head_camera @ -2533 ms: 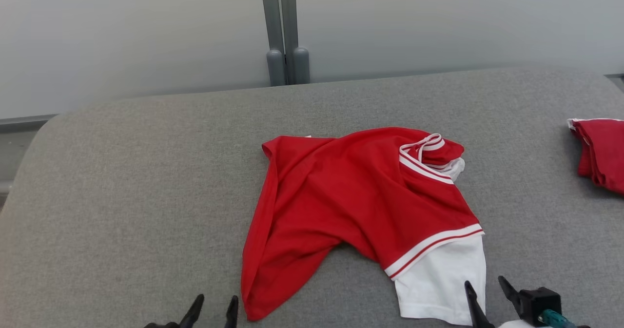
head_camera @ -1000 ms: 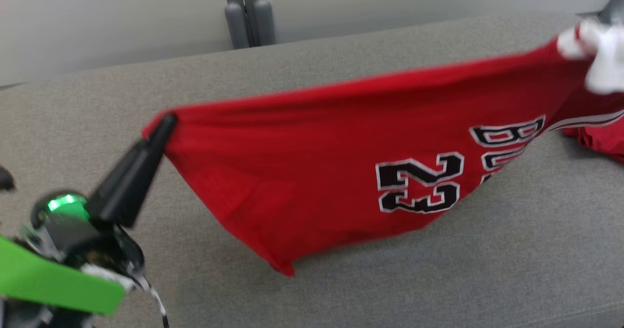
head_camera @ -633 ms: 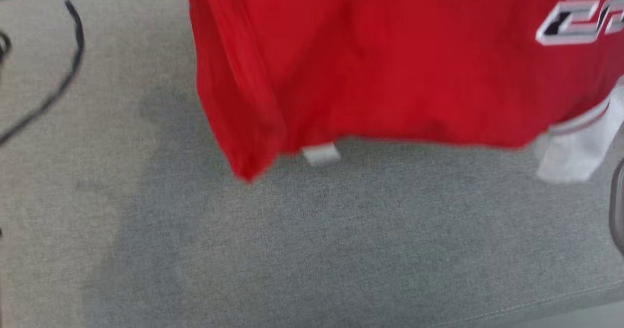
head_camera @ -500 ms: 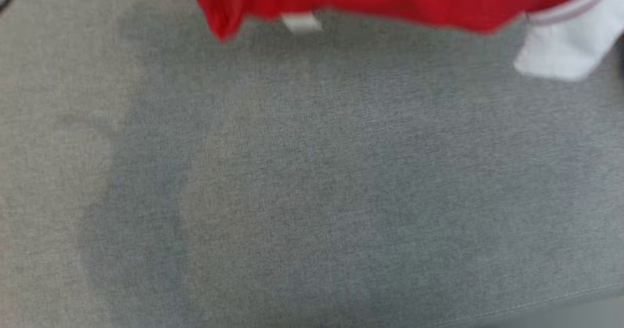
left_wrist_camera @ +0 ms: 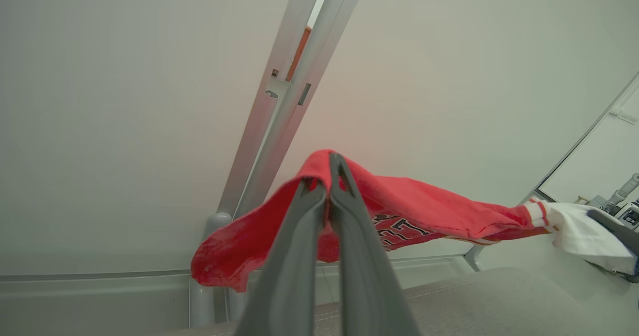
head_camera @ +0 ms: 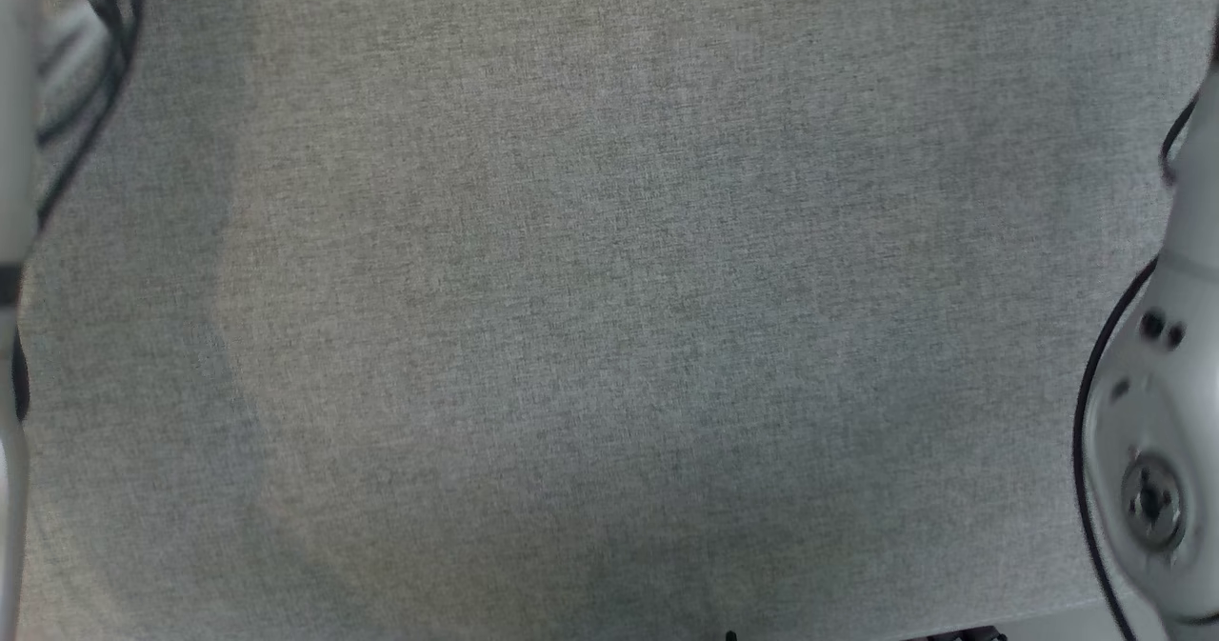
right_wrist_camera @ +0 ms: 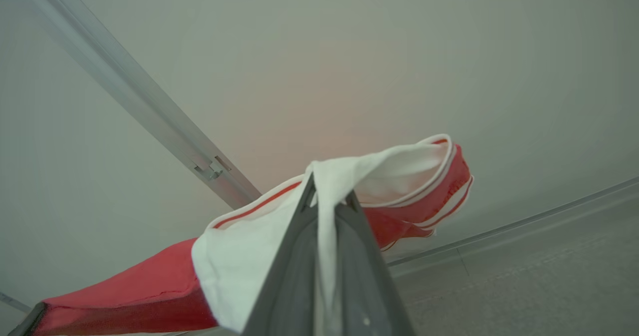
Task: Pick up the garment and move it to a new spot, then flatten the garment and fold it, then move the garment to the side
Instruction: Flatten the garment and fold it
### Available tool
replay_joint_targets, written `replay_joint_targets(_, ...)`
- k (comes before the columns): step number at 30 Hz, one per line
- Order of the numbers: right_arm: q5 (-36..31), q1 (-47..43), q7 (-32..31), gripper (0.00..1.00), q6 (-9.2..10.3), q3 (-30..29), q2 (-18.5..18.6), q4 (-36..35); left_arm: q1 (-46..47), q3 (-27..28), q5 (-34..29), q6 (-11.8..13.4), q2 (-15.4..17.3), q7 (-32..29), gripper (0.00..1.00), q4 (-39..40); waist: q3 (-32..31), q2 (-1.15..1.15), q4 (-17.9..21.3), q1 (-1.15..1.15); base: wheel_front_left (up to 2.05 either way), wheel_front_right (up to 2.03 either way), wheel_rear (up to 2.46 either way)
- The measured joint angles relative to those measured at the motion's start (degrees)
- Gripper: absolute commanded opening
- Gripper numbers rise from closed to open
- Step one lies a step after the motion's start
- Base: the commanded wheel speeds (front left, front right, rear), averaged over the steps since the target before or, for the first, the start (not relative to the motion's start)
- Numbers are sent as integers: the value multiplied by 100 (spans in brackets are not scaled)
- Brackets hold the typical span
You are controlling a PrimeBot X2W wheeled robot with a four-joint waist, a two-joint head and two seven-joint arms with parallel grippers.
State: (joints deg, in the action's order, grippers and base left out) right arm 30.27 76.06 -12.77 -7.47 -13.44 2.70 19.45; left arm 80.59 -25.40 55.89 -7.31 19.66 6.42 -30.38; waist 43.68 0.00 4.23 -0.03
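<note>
The garment (left_wrist_camera: 424,211) is a red jersey with black-and-white lettering and white sleeves, held up in the air and stretched between both grippers. In the left wrist view my left gripper (left_wrist_camera: 329,186) is shut on a red edge of it, and the cloth runs right to a white sleeve (left_wrist_camera: 574,231). In the right wrist view my right gripper (right_wrist_camera: 327,198) is shut on that white sleeve, with the garment's red body (right_wrist_camera: 125,291) trailing to the lower left. The garment hangs above the grey cushioned surface (head_camera: 609,298).
A pale wall with a grey metal post (left_wrist_camera: 279,116) stands behind the surface. In the head view the pale left forearm with black cables (head_camera: 14,193) sits at the left edge and a right arm joint (head_camera: 1152,431) at the right edge.
The head camera has tipped downward, so the raised garment has slid out past the top of its view. Both grippers stay shut on the garment.
</note>
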Motion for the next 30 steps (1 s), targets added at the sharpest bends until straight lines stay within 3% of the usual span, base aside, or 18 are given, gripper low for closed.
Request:
replay_joint_targets(7,1127,-3437,135,0,0,83,38,-1591,-2847,-580,827,-8,898,673,0,1359,-313,0,11,2,0,0,0)
replay_joint_targets(10,1550,-4802,118,0,-5,46,21,-2276,-4034,-561,772,-23,1279,823,0,1939,-599,0,14,3,0,0,0)
replay_joint_targets(12,1731,-5692,22,0,-5,-12,22,-2624,-4869,-531,627,55,1361,848,0,2283,-823,0,17,3,0,0,0)
replay_joint_targets(15,2062,-7110,-138,0,-8,-115,18,-2910,-6308,-268,447,380,1154,876,0,2819,-1283,0,24,3,0,0,0)
replay_joint_targets(18,2096,-8153,-133,0,-9,-194,13,-2726,-7566,-24,71,675,746,871,0,3129,-1727,0,40,3,0,0,0)
replay_joint_targets(21,2112,-8810,46,0,-9,-163,5,-2309,-8532,157,-153,721,198,865,0,3314,-2129,0,50,3,0,0,0)
replay_joint_targets(25,2056,-9073,289,0,-8,-156,4,-2033,-9212,79,-457,735,-87,856,0,3516,-2593,0,41,3,0,0,0)
replay_joint_targets(30,1814,-8738,99,0,-7,-313,27,-2042,-9312,-158,-612,935,91,401,0,3942,-3052,0,25,3,0,0,0)
